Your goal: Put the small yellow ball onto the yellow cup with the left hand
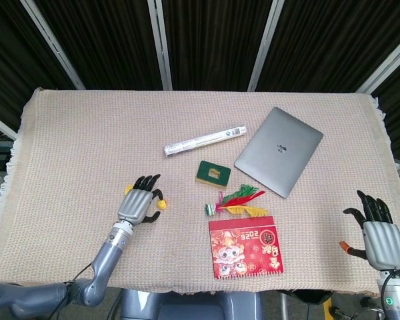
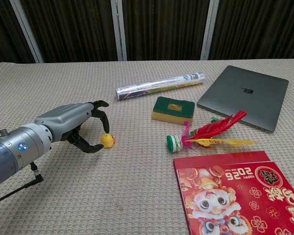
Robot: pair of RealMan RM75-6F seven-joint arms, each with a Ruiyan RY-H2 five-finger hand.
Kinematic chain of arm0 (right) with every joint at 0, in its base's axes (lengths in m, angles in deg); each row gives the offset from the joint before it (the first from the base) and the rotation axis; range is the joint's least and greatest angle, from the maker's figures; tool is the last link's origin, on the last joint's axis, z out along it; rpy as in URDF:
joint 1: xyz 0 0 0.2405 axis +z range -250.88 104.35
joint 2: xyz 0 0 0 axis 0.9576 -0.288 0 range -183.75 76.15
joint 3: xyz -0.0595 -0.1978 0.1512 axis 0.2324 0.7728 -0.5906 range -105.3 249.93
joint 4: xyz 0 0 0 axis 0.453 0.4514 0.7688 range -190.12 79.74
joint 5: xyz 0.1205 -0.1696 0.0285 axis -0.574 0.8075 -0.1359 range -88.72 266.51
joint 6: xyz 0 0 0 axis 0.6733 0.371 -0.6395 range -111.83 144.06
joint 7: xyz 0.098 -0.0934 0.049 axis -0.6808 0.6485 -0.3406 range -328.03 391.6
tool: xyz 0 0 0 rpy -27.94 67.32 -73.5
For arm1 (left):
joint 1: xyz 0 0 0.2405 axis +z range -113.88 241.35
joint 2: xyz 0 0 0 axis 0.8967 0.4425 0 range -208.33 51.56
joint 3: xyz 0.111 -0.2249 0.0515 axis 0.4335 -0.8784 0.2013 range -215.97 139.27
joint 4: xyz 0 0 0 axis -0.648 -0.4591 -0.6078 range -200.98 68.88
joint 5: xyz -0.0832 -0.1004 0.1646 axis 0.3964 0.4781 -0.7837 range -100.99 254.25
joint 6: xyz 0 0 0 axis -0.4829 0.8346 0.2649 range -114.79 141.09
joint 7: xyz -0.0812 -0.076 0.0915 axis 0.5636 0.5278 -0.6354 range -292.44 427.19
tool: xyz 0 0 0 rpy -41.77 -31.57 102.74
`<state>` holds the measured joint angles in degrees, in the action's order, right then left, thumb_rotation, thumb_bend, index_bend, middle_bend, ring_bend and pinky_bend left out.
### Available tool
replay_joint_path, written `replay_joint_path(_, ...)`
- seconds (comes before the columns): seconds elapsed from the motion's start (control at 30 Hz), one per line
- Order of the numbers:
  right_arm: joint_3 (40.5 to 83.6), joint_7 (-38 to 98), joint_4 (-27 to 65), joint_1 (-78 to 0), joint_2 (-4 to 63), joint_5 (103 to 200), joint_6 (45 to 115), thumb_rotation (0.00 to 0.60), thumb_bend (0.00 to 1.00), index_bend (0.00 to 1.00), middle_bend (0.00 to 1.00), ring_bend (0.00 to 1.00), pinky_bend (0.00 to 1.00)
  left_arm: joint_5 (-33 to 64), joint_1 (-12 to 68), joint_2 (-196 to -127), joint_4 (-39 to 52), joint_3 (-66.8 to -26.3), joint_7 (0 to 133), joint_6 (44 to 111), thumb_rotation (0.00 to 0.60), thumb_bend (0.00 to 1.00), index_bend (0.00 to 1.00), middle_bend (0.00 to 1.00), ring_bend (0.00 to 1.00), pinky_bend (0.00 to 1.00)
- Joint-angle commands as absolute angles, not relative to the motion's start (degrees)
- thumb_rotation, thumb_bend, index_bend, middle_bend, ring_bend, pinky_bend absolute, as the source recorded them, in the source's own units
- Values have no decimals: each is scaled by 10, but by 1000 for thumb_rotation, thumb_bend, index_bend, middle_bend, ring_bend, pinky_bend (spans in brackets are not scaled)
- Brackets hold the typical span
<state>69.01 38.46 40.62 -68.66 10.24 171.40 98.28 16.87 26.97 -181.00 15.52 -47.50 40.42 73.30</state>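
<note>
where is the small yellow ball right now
The small yellow ball lies on the table left of centre, at the left hand's fingertips, left of the sponge.

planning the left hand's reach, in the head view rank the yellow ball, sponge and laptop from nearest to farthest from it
1. Yellow ball, right at the left hand fingertips.
2. Sponge, mid-table, toward the robot's right.
3. Laptop, farther right and back.
</note>
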Motion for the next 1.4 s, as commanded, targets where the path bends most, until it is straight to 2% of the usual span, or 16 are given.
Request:
replay_joint_path(0.03,690,384,406,-688,102,1714,984,600,0,315,0,0,0,168,269,-1810,155,-475,403,733,600,326,405,0,0,0)
replay_joint_path(1.4,690,377,408,-691,98,1712,984,600,0,315,0,0,0,196,250,-1832,117,-479,383,713,600,326,394,0,0,0)
